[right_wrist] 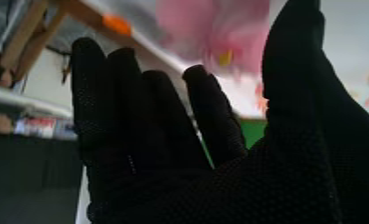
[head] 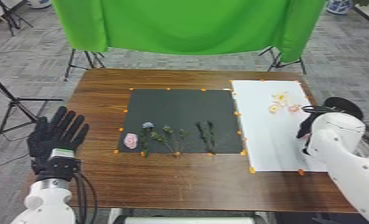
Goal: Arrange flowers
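My left hand [head: 58, 132] is open at the left table side, fingers straight. My right hand [head: 306, 129], partly hidden by its arm, is above the right side of the white sheet [head: 265, 135]. On that sheet lie yellowish flowers [head: 279, 98] and a small pink one [head: 294, 108]. The dark mat [head: 172, 107] bears a pink flower [head: 131, 140], a bluish flower [head: 148, 125], green sprigs [head: 168, 131] and dark stems [head: 206, 135]. In the right wrist view my right hand [right_wrist: 172, 175] is open, with a blurred pink flower [right_wrist: 194, 25] beyond its fingertips.
Orange tabs [head: 252, 170] line the edges of mat and sheet on the brown table [head: 180, 185]. A green cloth [head: 189, 25] hangs behind the far edge. Tripod legs [head: 16, 102] stand on the floor at the left.
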Available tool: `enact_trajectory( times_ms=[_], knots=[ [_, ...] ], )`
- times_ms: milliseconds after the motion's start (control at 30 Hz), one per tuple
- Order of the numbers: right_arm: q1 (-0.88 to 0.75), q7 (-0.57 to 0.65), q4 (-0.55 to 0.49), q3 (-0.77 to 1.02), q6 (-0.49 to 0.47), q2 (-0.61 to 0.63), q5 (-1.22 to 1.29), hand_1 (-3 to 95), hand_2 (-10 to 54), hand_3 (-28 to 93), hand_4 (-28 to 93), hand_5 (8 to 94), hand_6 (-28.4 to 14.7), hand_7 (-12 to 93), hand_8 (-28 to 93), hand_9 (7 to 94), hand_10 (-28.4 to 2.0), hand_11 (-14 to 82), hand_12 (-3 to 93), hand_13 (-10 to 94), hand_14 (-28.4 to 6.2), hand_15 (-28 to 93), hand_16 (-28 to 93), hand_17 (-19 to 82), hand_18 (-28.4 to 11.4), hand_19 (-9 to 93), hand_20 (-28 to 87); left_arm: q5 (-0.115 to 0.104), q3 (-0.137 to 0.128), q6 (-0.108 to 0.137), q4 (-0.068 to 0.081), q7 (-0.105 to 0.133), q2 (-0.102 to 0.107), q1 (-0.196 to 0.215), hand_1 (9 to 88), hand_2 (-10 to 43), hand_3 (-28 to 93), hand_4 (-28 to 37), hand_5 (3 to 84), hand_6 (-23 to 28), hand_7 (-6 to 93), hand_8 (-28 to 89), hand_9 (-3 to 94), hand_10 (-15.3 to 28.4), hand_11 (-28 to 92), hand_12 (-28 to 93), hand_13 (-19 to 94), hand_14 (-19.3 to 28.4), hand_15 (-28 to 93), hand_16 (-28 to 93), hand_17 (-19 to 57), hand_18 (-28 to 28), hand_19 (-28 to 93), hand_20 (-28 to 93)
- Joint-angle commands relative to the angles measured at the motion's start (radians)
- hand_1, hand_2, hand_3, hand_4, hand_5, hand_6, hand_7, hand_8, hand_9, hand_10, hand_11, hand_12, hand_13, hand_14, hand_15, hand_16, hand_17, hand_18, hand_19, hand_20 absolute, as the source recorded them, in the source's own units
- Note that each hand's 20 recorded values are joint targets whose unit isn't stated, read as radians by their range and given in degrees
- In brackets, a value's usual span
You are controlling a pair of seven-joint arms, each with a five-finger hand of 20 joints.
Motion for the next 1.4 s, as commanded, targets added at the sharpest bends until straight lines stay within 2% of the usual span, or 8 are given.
enact_trajectory(
  times_ms=[33, 133, 233, 567, 800, 1233, 1333, 1400],
  knots=[
    [-0.075, -0.077, 0.059, 0.006, 0.176, -0.007, -0.097, 52.9, -9.1, 74, -28, 60.9, -4.4, 14, -11, 66.1, -15.7, 13.2, 14.1, 64, -13.6, 24, 14, 40, -20.3, 63, 11, -0.008, 0.000, 0.004, -0.007, 0.002, -0.014, 0.017, 25.9, 16.5, 73, -28.3, 42.2, 10.4, 16.3, -9, 34.7, 16.1, 28, 12, 26, 17.2, 44, -8, -6.1, 14.6, 37, 9],
    [-0.098, -0.096, 0.055, 0.006, 0.220, -0.005, -0.138, 59.4, -9.4, 68, -28, 72.8, -2.4, 16, 0, 81.1, -12.6, 8.7, 27.4, 72, -9.7, 23, 29, 38, -19.3, 68, 15, -0.006, -0.004, 0.007, -0.009, 0.001, -0.016, 0.025, 25.9, 16.5, 73, -28.3, 42.2, 10.4, 16.3, -9, 34.7, 16.0, 28, 12, 26, 17.2, 44, -8, -6.1, 14.6, 37, 9],
    [-0.111, -0.111, 0.028, 0.008, 0.259, 0.003, -0.156, 61.8, -8.7, 67, -28, 78.3, -1.3, 18, 3, 87.0, -12.5, 8.3, 31.7, 76, -8.8, 23, 36, 38, -19.6, 71, 18, -0.008, -0.006, 0.008, -0.010, 0.001, -0.018, 0.028, 25.9, 16.6, 73, -28.3, 42.2, 10.4, 16.5, -9, 34.7, 15.9, 29, 12, 26, 17.2, 44, -8, -6.1, 14.6, 38, 9],
    [-0.063, -0.223, -0.197, -0.045, 0.324, 0.014, -0.187, 61.3, -7.5, 68, -28, 78.4, -1.3, 18, 3, 86.4, -12.9, 9.1, 31.1, 75, -8.5, 23, 36, 36, -20.3, 73, 20, -0.006, -0.006, 0.004, -0.009, 0.000, -0.018, 0.030, 25.9, 16.6, 73, -28.3, 42.3, 10.4, 16.5, -9, 34.7, 15.9, 29, 12, 26, 17.2, 45, -8, -6.1, 14.7, 38, 9],
    [0.054, -0.324, -0.270, -0.178, 0.276, -0.075, -0.117, 61.3, -8.1, 69, -28, 77.4, -1.2, 18, 2, 85.7, -12.8, 8.5, 31.1, 74, -8.2, 23, 36, 35, -20.4, 73, 20, 0.003, -0.007, 0.010, -0.010, -0.019, -0.023, 0.046, 25.8, 16.6, 73, -28.3, 42.3, 10.4, 16.4, -9, 34.8, 16.0, 29, 12, 26, 17.2, 45, -8, -6.1, 14.7, 38, 9],
    [0.240, -0.441, -0.185, -0.481, 0.126, -0.290, -0.103, 60.4, -8.9, 69, -28, 75.5, -1.6, 17, 2, 84.2, -12.4, 7.4, 30.9, 73, -8.2, 22, 35, 34, -20.4, 73, 20, 0.008, 0.002, 0.011, -0.004, -0.031, -0.004, 0.034, 25.8, 16.5, 73, -28.3, 42.3, 10.4, 16.4, -9, 34.7, 15.9, 29, 12, 26, 17.3, 45, -8, -6.1, 14.7, 37, 9],
    [0.274, -0.441, -0.118, -0.531, 0.108, -0.340, -0.115, 60.4, -8.9, 69, -28, 75.3, -1.6, 17, 2, 84.0, -12.2, 7.3, 30.8, 73, -8.2, 22, 35, 34, -20.4, 73, 21, 0.010, 0.020, 0.022, 0.003, -0.042, -0.006, 0.024, 25.8, 16.6, 73, -28.3, 42.3, 10.4, 16.4, -9, 34.8, 15.9, 29, 12, 26, 17.3, 45, -8, -6.1, 14.6, 37, 9],
    [0.288, -0.436, -0.092, -0.544, 0.091, -0.368, -0.107, 60.4, -8.9, 69, -28, 75.3, -1.6, 17, 1, 83.9, -12.1, 7.3, 30.8, 73, -8.3, 22, 35, 34, -20.3, 73, 21, 0.010, 0.026, 0.009, 0.005, -0.056, -0.007, 0.016, 25.8, 16.6, 73, -28.3, 42.2, 10.4, 16.4, -9, 34.7, 15.9, 29, 12, 26, 17.3, 45, -8, -6.1, 14.7, 37, 9]
  ],
)
